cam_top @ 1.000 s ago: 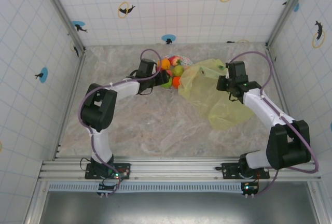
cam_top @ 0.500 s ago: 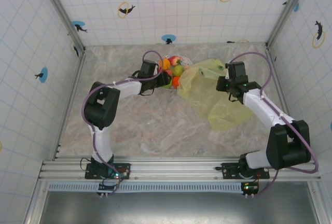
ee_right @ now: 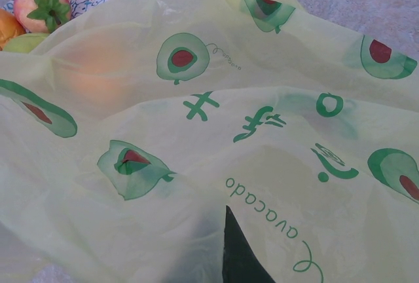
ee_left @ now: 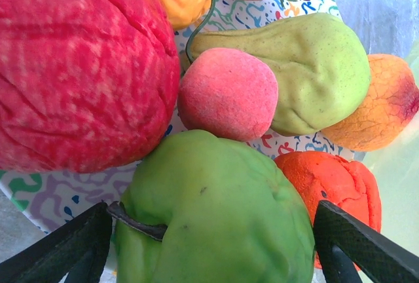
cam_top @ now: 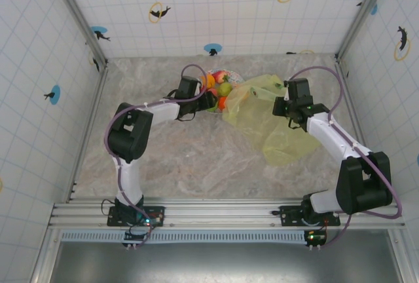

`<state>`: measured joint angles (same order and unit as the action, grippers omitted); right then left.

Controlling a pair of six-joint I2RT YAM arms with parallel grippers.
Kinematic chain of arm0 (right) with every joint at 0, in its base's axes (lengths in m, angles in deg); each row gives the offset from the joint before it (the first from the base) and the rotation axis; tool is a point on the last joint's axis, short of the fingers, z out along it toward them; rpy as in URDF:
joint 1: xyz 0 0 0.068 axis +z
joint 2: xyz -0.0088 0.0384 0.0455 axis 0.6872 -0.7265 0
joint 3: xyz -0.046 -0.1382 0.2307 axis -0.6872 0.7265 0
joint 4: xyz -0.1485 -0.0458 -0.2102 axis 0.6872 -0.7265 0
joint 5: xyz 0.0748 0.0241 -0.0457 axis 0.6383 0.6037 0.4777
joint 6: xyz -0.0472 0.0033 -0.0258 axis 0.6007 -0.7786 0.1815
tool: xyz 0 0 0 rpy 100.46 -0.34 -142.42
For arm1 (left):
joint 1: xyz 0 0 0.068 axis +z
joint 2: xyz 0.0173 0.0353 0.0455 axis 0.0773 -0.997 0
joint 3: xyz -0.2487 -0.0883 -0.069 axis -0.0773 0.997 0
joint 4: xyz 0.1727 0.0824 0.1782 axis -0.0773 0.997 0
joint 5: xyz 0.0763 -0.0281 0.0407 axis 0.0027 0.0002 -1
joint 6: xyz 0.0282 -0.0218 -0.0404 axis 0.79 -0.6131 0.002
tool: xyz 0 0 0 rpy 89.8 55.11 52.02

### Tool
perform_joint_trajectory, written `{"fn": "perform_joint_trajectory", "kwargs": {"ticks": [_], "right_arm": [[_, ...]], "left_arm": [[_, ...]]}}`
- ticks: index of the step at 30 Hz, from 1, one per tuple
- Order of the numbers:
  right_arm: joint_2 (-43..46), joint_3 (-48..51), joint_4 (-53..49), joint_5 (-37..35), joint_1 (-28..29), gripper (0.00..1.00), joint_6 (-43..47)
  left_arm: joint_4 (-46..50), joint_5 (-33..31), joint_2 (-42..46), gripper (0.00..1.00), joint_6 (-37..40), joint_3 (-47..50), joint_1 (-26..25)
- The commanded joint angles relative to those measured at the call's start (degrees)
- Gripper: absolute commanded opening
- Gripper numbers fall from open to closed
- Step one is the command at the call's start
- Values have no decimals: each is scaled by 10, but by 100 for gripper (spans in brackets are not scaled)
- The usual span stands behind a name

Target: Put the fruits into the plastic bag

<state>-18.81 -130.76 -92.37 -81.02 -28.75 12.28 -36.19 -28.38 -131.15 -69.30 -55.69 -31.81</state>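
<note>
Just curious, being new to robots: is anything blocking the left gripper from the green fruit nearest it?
Nothing visible does. The green fruit lies directly between the left gripper's open fingers, with a red-orange fruit crowding its side.

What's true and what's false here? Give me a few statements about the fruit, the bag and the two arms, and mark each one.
1. The fruits are piled on a patterned plate. True.
2. The plastic bag is plain blue. False: it is translucent yellow-green with avocado prints.
3. The left end effector has its fingers on either side of a green fruit. True.
4. Every fruit is already inside the bag. False: several lie on the plate beside it.
5. The right end effector is carrying a red fruit. False: it is shut on the edge of the bag.
</note>
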Motion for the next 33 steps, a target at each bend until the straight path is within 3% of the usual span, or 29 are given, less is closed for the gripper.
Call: {"fn": "perform_joint_trajectory", "kwargs": {"ticks": [1, 7, 11, 20, 23, 27, 30, 33], "right_arm": [[2, 2, 11, 4, 0, 0, -1], [3, -1, 7, 2, 0, 0, -1], [8, 2, 8, 1, 0, 0, -2], [25, 14, 11, 8, 2, 0, -22], [25, 12, 2, 10, 8, 0, -23], [23, 11, -10, 4, 16, 0, -26], [22, 6, -20, -1, 22, 0, -27], [20, 1, -26, -1, 29, 0, -35]], "left_arm": [[-10, 6, -10, 74, -1, -10, -3], [-27, 3, 21, 63, -9, 10, -3], [-32, -2, 57, 62, -12, 32, -3], [-60, 2, 275, 60, -5, 212, -11], [-63, -7, 358, 60, 31, 264, -49], [-71, -21, 433, 59, 98, 294, -146], [-86, -20, 451, 59, 147, 285, -224], [-98, -1, 423, 59, 179, 260, -271]]}}
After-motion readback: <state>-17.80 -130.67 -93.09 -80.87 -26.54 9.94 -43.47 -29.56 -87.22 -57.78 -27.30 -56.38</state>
